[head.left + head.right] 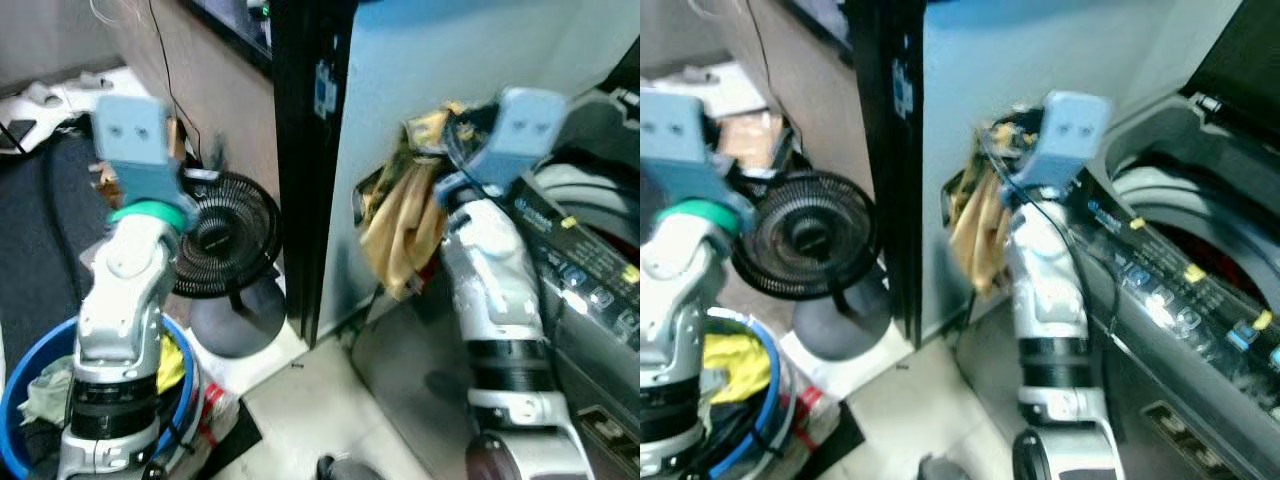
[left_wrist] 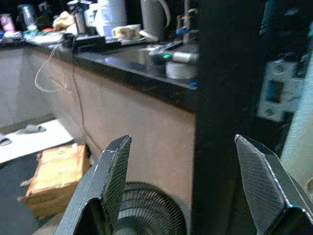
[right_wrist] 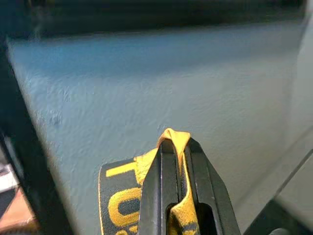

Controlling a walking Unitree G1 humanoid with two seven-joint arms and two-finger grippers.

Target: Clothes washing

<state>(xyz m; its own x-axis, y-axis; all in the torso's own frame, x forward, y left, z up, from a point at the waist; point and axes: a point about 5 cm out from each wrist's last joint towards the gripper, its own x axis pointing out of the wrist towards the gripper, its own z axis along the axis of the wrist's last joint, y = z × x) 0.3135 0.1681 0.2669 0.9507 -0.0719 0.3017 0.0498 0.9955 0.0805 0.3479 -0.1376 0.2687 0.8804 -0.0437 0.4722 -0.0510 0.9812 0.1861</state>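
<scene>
Dangling yellow-and-black garment (image 1: 402, 225), crumpled

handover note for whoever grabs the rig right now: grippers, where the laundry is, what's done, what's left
Right gripper: shut on a yellow and black garment, held up in the air beside the open top-load washing machine. The cloth hangs against the pale wall panel, not yet over the drum.
Left gripper: open, empty, raised above the black floor fan.
Blue laundry basket: on the floor at the robot's left, more clothes in it.
Done: one garment picked up; washer lid is up.
Left: swing the garment right over the drum and release, then probably go back to the basket for the rest.
</scene>
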